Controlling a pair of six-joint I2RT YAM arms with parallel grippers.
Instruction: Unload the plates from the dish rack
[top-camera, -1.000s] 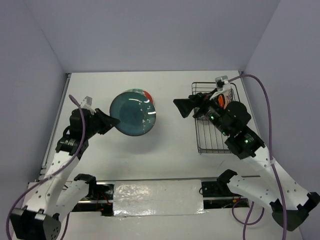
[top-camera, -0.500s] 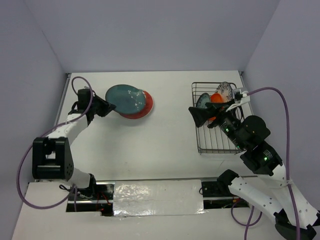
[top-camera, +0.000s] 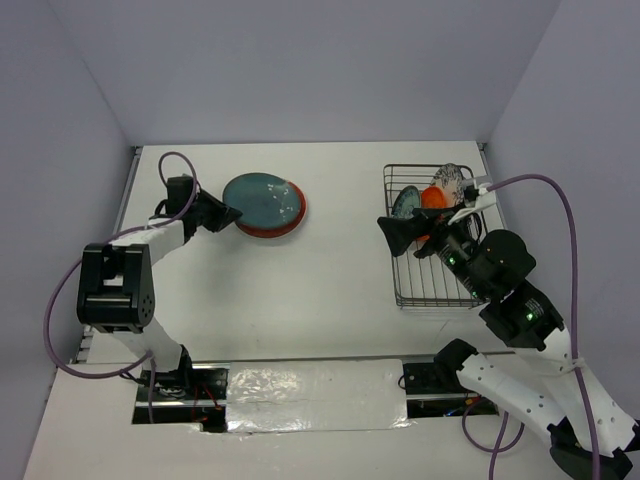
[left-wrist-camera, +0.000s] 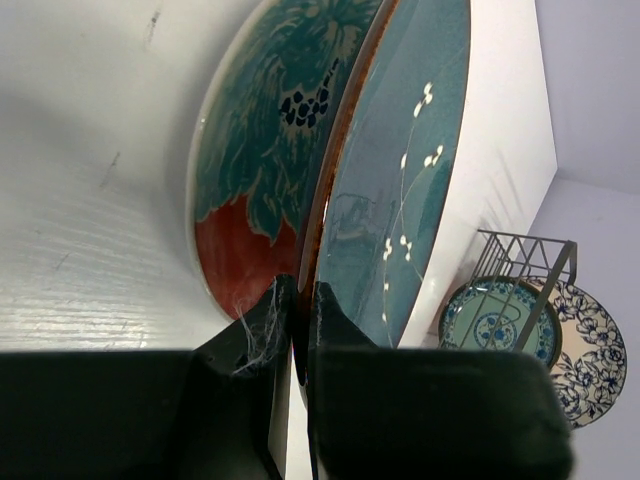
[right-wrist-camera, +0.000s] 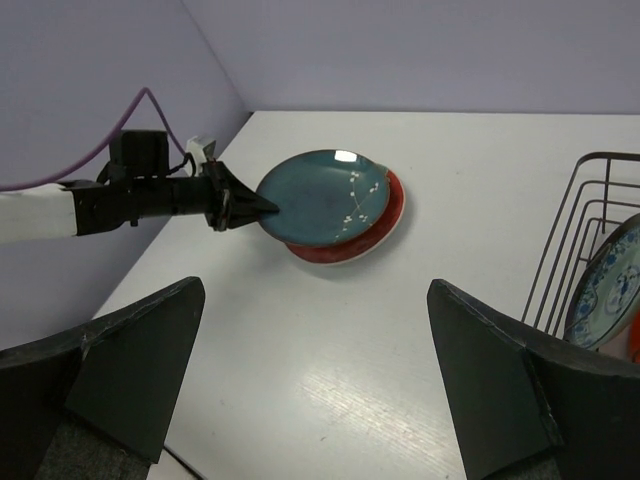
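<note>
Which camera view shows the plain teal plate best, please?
The right wrist view: the teal plate shows nearly its whole face, over the red-rimmed plate, with the left gripper shut on its rim. In the top external view the plate is smaller; the left wrist view sees it close but steeply foreshortened.

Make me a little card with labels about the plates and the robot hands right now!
left gripper: shut on the rim of the teal plate
teal plate: lying over the mottled plate on the table
right gripper: open, empty, by the dish rack
in the rack: small teal plate, orange plate, floral plate
plates out: two
</note>
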